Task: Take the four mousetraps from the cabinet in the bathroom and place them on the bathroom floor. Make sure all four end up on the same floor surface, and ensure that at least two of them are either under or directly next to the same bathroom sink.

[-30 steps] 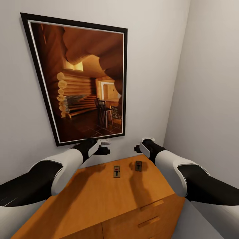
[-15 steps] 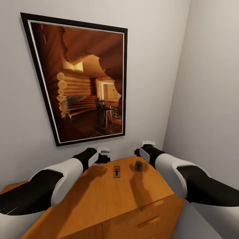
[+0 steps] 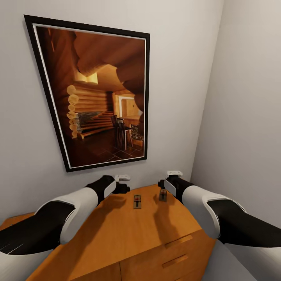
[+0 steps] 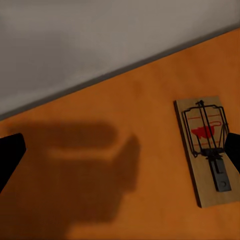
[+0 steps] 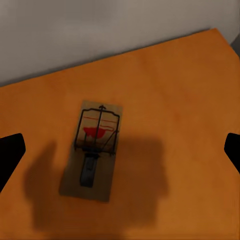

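Head view: two mousetraps lie flat and apart on the far end of the orange-brown cabinet (image 3: 117,234), below a framed cabin picture (image 3: 97,93) on the grey wall, the left mousetrap (image 3: 137,201) near the top's middle and the right mousetrap (image 3: 163,195) toward the right corner. The left gripper (image 3: 124,183) hovers above the top's far edge left of both traps, its fingers spread wide with nothing between them. The right gripper (image 3: 167,183) hangs over the right mousetrap, likewise spread and empty.

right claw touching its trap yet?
Apart. In the right wrist view the trap lies flat on the cabinet, left of centre between the spread fingertips, bare wood either side.
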Available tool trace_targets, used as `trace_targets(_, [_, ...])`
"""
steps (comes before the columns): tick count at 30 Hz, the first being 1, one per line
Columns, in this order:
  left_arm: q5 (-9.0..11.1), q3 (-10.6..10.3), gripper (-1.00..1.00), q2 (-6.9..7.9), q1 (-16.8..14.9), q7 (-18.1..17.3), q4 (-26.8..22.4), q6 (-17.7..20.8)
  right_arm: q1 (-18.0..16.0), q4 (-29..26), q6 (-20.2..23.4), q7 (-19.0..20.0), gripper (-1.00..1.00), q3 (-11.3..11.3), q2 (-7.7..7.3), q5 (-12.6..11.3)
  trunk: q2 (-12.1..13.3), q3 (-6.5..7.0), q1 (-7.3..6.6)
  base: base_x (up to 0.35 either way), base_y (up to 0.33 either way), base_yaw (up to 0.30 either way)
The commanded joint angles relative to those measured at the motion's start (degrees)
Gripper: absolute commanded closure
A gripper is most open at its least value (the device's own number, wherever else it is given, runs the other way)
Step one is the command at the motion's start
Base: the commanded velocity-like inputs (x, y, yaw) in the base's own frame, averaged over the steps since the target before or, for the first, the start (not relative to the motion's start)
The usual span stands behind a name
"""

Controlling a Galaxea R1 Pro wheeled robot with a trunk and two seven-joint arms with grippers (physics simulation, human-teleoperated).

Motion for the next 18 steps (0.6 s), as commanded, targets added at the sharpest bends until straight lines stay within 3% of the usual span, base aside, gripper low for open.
trace_targets(1, [0.6,-0.5,-1.00,-0.02,0.1,0.0,-0.1,0.2,0.0,0.1,-0.1,-0.2,-1.00,0.1,0.02,-0.4,-0.1,-0.11,0.02,0.000,0.000,0.000])
trace_targets(18, [0.5,-0.5,-1.00,-0.11,1.5,0.1,-0.1,-3.4,1.0,0.1,-1.3,-0.2,-1.00,0.1,0.02,-0.2,-0.1,-0.11,0.02,0.000,0.000,0.000])
